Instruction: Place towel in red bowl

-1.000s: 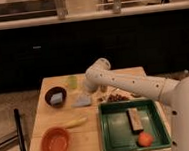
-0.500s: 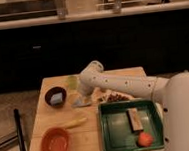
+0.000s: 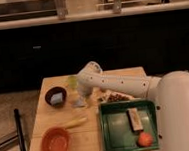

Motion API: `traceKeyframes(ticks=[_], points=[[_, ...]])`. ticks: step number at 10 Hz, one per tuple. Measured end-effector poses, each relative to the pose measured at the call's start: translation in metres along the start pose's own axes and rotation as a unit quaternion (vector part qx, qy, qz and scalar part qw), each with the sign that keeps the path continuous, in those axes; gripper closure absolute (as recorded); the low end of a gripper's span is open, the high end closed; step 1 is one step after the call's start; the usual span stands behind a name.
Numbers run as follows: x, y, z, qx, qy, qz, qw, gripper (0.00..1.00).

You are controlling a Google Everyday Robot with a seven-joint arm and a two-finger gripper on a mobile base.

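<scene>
Arm swung further left, gripper down at crumpled towel, hold and towel's axis indiscernible, red bowl well apart

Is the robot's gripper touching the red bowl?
Apart. Camera view: the gripper hangs farther back over the table, well clear of the red bowl.

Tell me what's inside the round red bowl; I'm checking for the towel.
The round red bowl shows only its bare inside; nothing covers it. The pale cloth towel is by the arm's gripper, further back over the wooden table.
</scene>
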Motion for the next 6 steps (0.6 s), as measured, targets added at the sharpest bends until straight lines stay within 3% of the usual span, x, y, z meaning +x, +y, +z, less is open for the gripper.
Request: traceKeyframes(ticks=[6], points=[[0.001, -0.011, 0.022, -0.020, -0.007, -0.010, 0.9997, 0.20]])
